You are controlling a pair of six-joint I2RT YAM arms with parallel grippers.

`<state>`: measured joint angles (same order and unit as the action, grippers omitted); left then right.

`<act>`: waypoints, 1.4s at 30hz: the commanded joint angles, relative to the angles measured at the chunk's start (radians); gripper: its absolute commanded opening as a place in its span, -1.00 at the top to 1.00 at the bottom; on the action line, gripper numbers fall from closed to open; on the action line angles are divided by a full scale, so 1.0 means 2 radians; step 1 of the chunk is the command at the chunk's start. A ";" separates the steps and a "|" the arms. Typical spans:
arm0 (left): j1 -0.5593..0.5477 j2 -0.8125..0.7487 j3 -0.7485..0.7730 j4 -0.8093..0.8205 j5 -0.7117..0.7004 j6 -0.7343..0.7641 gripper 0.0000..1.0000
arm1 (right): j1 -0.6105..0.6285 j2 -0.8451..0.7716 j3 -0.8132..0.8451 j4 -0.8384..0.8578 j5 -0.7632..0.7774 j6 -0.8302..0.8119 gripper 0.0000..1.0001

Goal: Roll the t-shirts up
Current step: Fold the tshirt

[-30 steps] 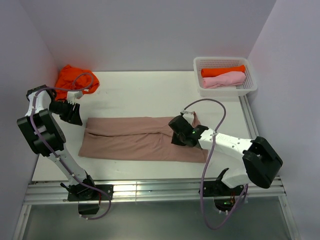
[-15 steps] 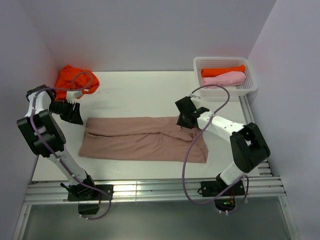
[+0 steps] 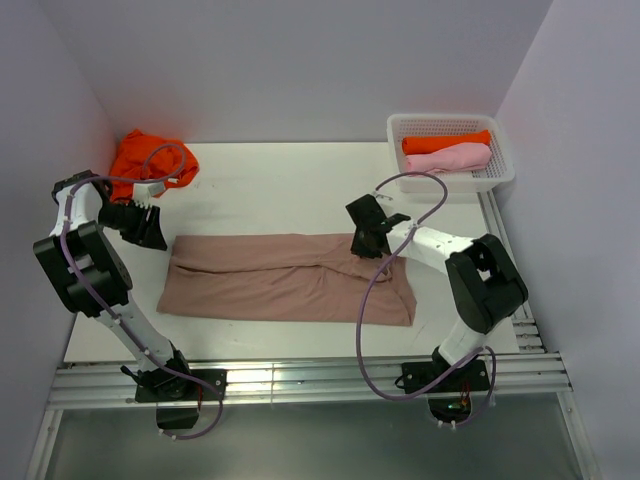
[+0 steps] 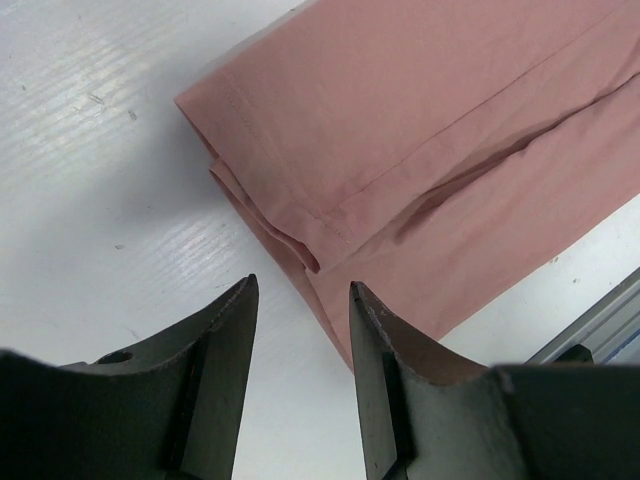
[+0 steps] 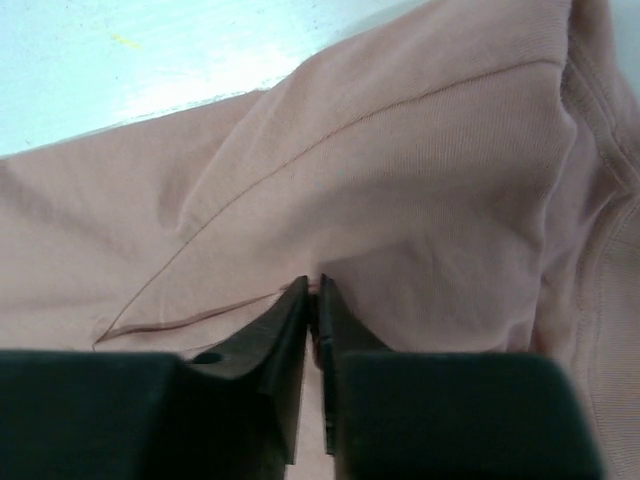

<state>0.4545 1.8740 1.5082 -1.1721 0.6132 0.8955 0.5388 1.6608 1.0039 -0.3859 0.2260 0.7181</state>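
Ok, pinkish-brown tee (image 3: pixel 285 277) flat on white table (image 3: pixel 290 190), folded lengthwise into long strip. R gripper (image 5: pixel 312 285) at tee's far-right end, by collar, jaws pressed tight, thin pinch of tee cloth betw. tips. L gripper (image 4: pixel 300 290) at tee's far-left corner, jaws apart, nothing betw. them, tips over folded edge; can't tell if touching. Orange tee (image 3: pixel 150 160) crumpled beyond tee's left end, apart. White mesh basket (image 3: pixel 450 118) beyond tee's right end w/ rolled orange tee (image 3: pixel 445 142) + rolled pink tee (image 3: pixel 450 159).
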 commanded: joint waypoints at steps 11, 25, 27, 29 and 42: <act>0.000 -0.037 -0.016 -0.008 0.016 0.012 0.07 | 0.057 -0.080 -0.045 0.005 0.021 0.054 0.89; 0.001 -0.081 -0.065 -0.001 -0.006 0.006 0.08 | 0.145 -0.124 -0.107 0.024 0.039 0.117 0.90; 0.000 -0.091 -0.073 0.001 -0.012 0.006 0.08 | 0.152 -0.129 -0.118 0.032 0.039 0.123 0.88; 0.000 -0.099 -0.085 0.004 -0.014 0.003 0.08 | 0.165 -0.129 -0.124 0.038 0.040 0.128 0.84; 0.000 -0.086 -0.074 0.006 -0.012 -0.013 0.07 | 0.190 -0.152 -0.109 -0.013 0.081 0.137 0.28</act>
<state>0.4545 1.7000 1.3144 -1.1564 0.5724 0.8738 0.9123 1.4269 0.7475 -0.3607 0.3088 0.9722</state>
